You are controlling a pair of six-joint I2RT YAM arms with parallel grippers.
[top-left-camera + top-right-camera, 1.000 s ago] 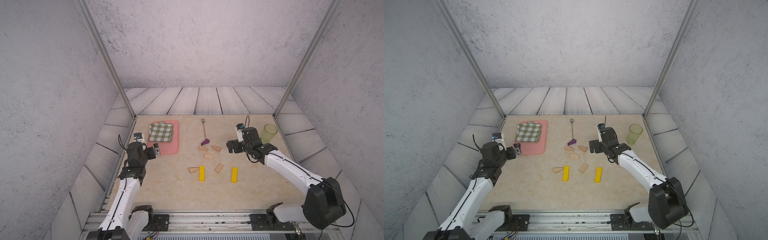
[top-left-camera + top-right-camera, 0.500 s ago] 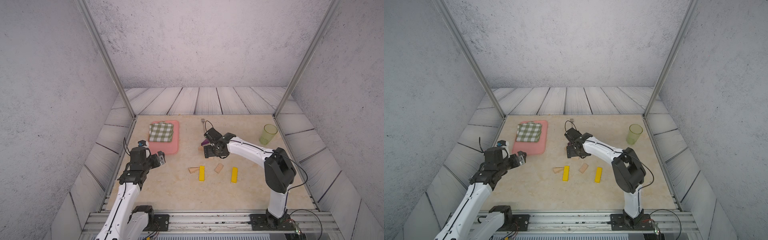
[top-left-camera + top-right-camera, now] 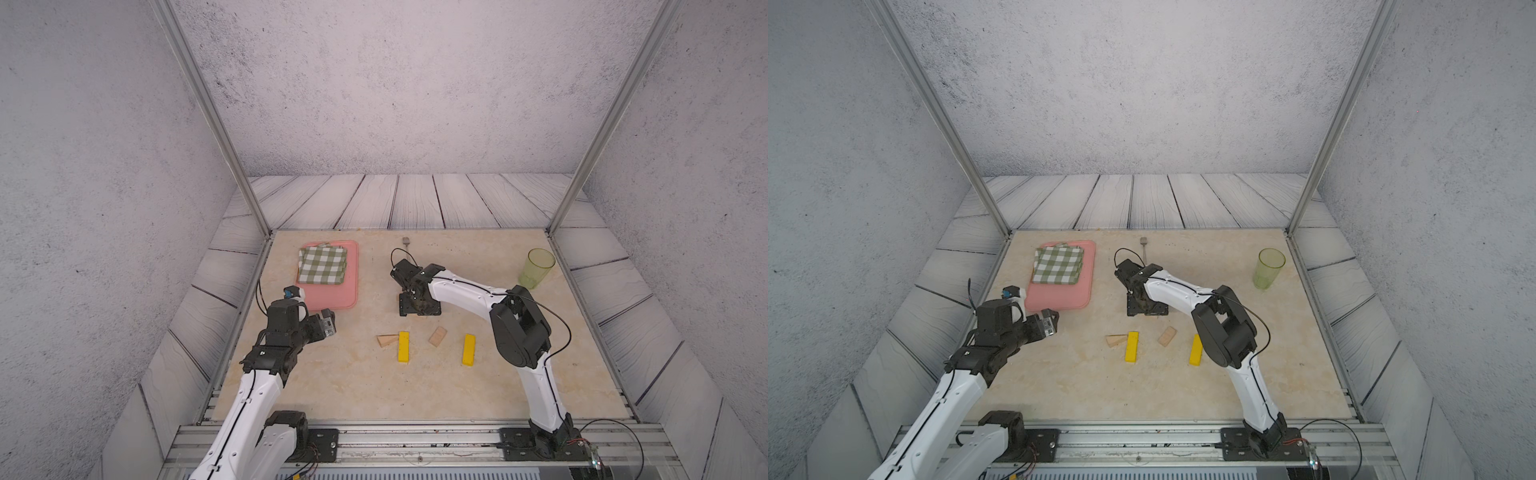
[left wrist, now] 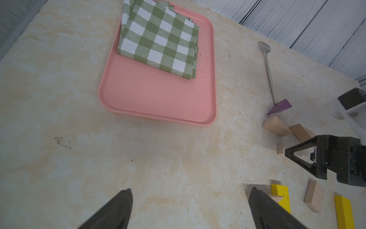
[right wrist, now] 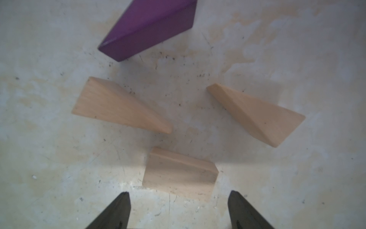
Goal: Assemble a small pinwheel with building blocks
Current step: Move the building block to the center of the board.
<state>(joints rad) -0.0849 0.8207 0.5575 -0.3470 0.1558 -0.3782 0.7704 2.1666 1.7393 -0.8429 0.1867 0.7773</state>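
Note:
The building blocks lie loose on the table; no pinwheel is in view. Two yellow bars (image 3: 403,346) (image 3: 468,349), a wood wedge (image 3: 386,340) and a short wood rectangle (image 3: 437,336) sit at the front. My right gripper (image 3: 419,309) (image 3: 1147,309) points down over a farther cluster, hiding it in both top views. Its wrist view shows the purple wedge (image 5: 148,27), two wood wedges (image 5: 118,107) (image 5: 257,115) and a short wood rectangle (image 5: 180,174) just ahead of the open right gripper (image 5: 179,193). My left gripper (image 3: 328,326) (image 4: 190,190) hovers open and empty near the tray.
A pink tray (image 3: 332,299) holding a folded green-checked cloth (image 3: 323,264) lies at the back left. A metal fork (image 3: 406,241) lies behind the right gripper, its handle end by the purple wedge. A green cup (image 3: 539,268) stands at the back right.
My right arm swung from beside the cup to above the middle block cluster, and its jaws narrowed somewhat. My left arm shifted slightly forward and toward the table's middle.

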